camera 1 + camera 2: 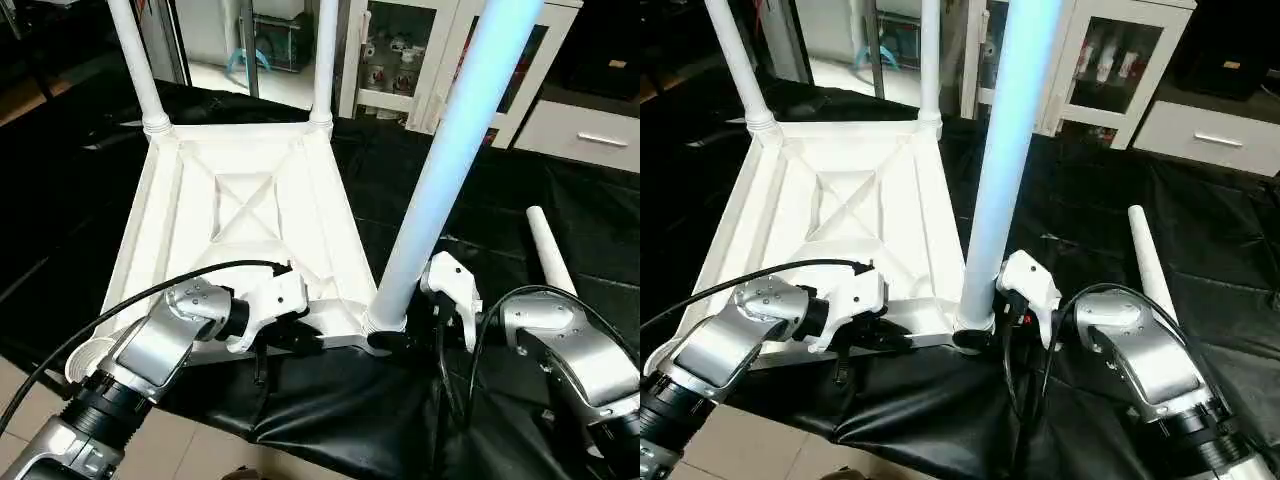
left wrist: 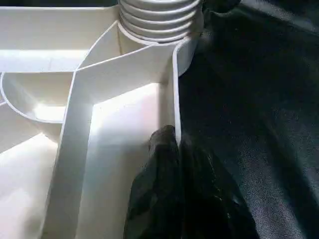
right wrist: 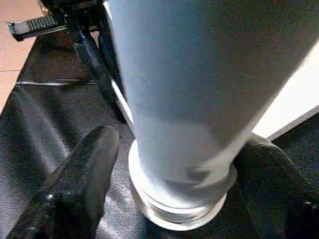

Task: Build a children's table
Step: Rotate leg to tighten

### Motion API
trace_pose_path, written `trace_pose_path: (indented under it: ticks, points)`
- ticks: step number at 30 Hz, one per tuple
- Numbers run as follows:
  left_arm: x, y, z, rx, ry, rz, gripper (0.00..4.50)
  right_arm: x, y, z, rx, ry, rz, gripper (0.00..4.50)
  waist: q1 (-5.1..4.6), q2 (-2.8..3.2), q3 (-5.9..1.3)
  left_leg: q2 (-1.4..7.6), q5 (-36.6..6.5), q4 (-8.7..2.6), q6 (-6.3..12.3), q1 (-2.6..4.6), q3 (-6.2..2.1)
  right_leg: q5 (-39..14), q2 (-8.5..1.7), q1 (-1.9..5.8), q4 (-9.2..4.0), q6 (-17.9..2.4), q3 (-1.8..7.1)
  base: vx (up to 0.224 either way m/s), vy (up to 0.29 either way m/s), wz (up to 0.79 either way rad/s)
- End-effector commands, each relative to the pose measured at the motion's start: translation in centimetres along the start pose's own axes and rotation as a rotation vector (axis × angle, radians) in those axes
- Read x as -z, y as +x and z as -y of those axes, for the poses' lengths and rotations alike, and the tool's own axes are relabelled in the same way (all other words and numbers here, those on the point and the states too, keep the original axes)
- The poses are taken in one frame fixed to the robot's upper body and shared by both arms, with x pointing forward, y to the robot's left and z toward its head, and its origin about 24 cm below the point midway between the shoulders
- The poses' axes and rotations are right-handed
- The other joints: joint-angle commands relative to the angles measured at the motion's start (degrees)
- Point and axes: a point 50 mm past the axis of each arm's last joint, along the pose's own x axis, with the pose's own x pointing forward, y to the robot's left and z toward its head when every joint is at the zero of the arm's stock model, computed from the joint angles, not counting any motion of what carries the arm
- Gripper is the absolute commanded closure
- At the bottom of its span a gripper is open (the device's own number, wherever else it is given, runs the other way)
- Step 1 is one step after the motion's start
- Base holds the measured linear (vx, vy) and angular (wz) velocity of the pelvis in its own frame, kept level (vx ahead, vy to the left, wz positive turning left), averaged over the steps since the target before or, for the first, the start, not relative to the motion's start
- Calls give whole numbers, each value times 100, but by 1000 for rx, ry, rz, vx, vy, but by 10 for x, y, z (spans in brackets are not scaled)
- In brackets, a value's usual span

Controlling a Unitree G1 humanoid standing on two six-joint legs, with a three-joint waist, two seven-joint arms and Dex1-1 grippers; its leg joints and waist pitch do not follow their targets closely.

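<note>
The children's table lies upside down, its white ribbed tabletop (image 1: 250, 200) on the black cover. Two white legs (image 1: 135, 60) (image 1: 324, 60) stand in the far corner sockets. A third leg (image 1: 440, 170) stands upright in the near right socket. My right gripper (image 1: 392, 338) is open, with one black finger (image 3: 79, 184) a little off the leg's threaded base (image 3: 174, 209) and the other close on the far side. My left gripper (image 2: 172, 144) is shut on the tabletop's thin near rim (image 2: 175, 89), just left of that socket. A fourth leg (image 1: 548, 250) lies loose to the right.
The black-covered work table (image 1: 500, 200) ends just in front of my arms, with tiled floor (image 1: 200, 450) below. A glass-door cabinet (image 1: 400, 50) and a white drawer unit (image 1: 590, 130) stand behind. The tabletop's near left socket (image 1: 88, 355) sits by my left forearm.
</note>
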Motion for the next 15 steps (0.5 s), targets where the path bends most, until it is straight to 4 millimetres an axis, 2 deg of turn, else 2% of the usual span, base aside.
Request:
trace_pose_path:
  ticks: [1,8,13,15]
  points:
    - [-12,3,3,54,55,21,450,-3,-1,1,-4,-14,6,126,-34,39,-340,529,-382,-402,289,64,-229,-467,-624,290,-294,-1263,427,0,0,0]
    - [-12,2,4,55,54,18,450,0,0,0,-4,-3,12,179,-36,57,-340,529,-458,-404,244,66,-234,-464,-621,293,-294,-1281,423,0,0,0]
    - [-11,2,4,60,50,17,450,5,1,-2,-3,7,9,192,-34,53,-346,526,-438,-399,244,69,-231,-402,-617,295,-284,-1294,424,0,0,0]
    - [-10,2,5,63,47,16,450,9,0,-3,0,13,-3,194,-31,69,-346,529,-446,-397,243,69,-231,-403,-623,295,-287,-1295,425,0,0,0]
